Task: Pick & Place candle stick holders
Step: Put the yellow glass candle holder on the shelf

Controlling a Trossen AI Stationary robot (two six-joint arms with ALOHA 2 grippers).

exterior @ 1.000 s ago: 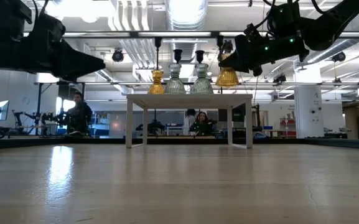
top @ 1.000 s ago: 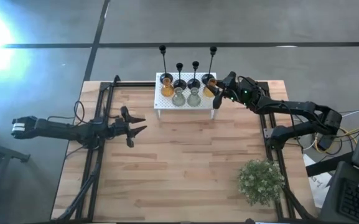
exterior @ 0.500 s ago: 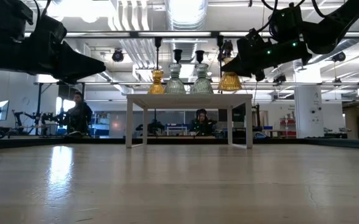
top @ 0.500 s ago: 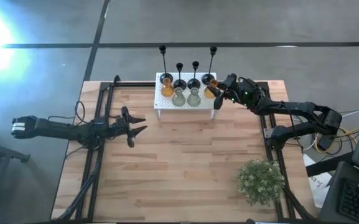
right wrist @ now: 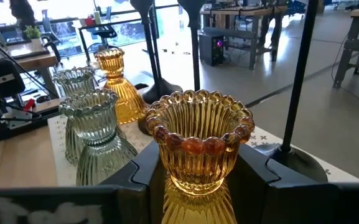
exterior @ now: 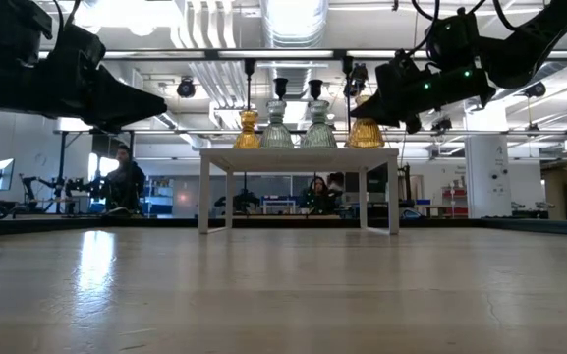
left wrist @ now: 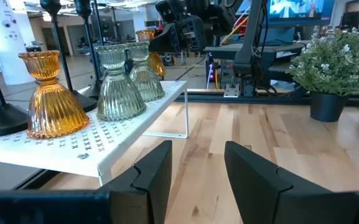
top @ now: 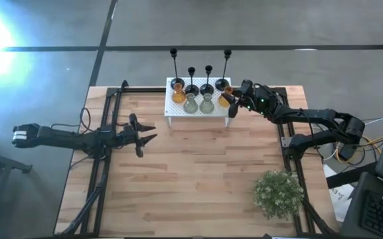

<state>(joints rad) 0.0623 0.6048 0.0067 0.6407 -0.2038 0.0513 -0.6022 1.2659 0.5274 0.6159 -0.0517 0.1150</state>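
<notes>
A white perforated rack (top: 198, 114) stands at the table's far middle. On it stand four black holders (top: 192, 87) with thin stems, one amber glass holder (top: 178, 95) and two pale green glass holders (top: 190, 103) on their bases. My right gripper (top: 233, 100) is at the rack's right end, shut on the second amber holder (top: 225, 99). My left gripper (top: 143, 133) is open and empty over the table, left of and nearer than the rack; it also shows in the left wrist view (left wrist: 198, 168). My right gripper pinches the amber holder between its two fingers (right wrist: 143, 167) at the narrow waist (right wrist: 195, 182) just under the beaded cup. The fingers come from the table's right, slanting down. The holder is upright, cup up, its base (exterior: 366, 140) level with the rack top; whether it rests there I cannot tell.
A bushy green plant (top: 279, 192) stands at the table's near right. Black frame rails run along the table's left and right sides. People (exterior: 126, 177) show in the room beyond the table. Bare wood lies between the rack and the near edge.
My right gripper has gone down and a little toward the table's right edge with the amber holder, which has sunk to the level of the rack top and stays upright in the hold.
</notes>
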